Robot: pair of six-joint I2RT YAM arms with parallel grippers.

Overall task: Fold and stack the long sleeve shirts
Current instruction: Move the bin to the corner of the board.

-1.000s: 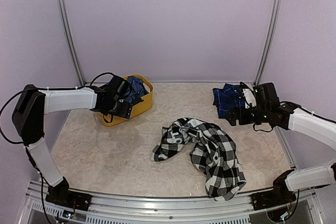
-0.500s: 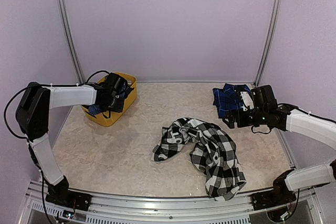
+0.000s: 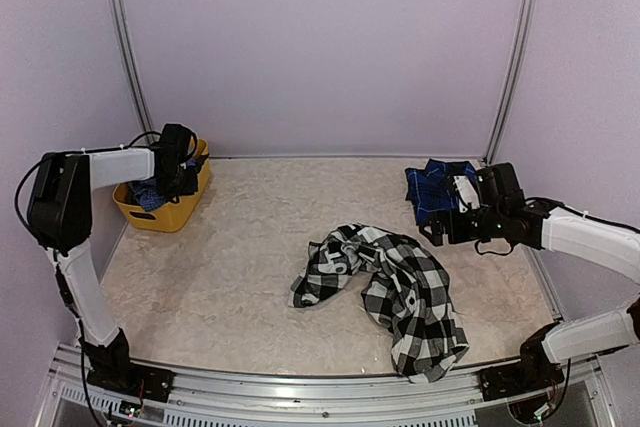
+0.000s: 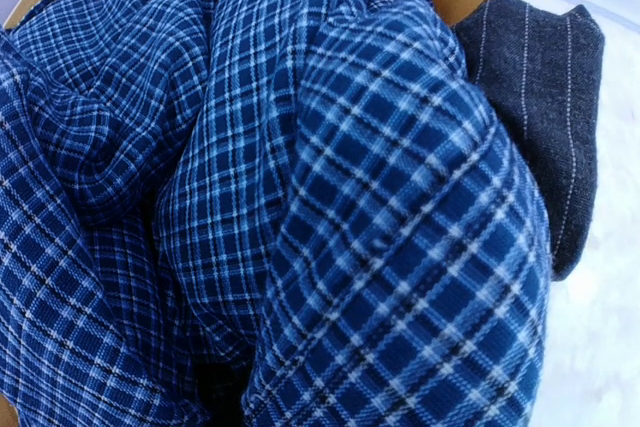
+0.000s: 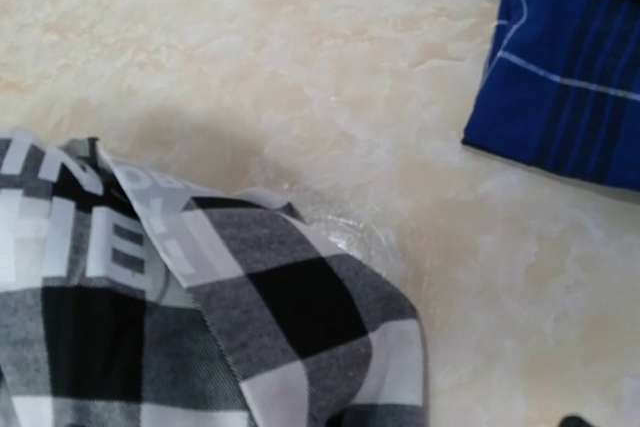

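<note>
Trouble looks likeliest at the far-left corner; left gripper (image 3: 178,162) hangs in the yellow basket (image 3: 170,219), and lifting its tangled blue plaid cloth (image 4: 300,197) could drag the basket along; check shirt (image 3: 400,287) lies crumpled mid-worktop (image 3: 250,277); right gripper (image 3: 448,219) sits beside the folded plaid shirt (image 3: 432,187), far-right; left jaws hidden, so I cannot tell their state, right jaws open.

check shirt (image 3: 400,292) x1 | folded blue plaid shirt (image 3: 432,187) x1 | ylw basket (image 3: 160,217) x1

White block letters run across the black-and-white check shirt (image 5: 295,317). Creased and blurred, they spell nothing readable.
</note>
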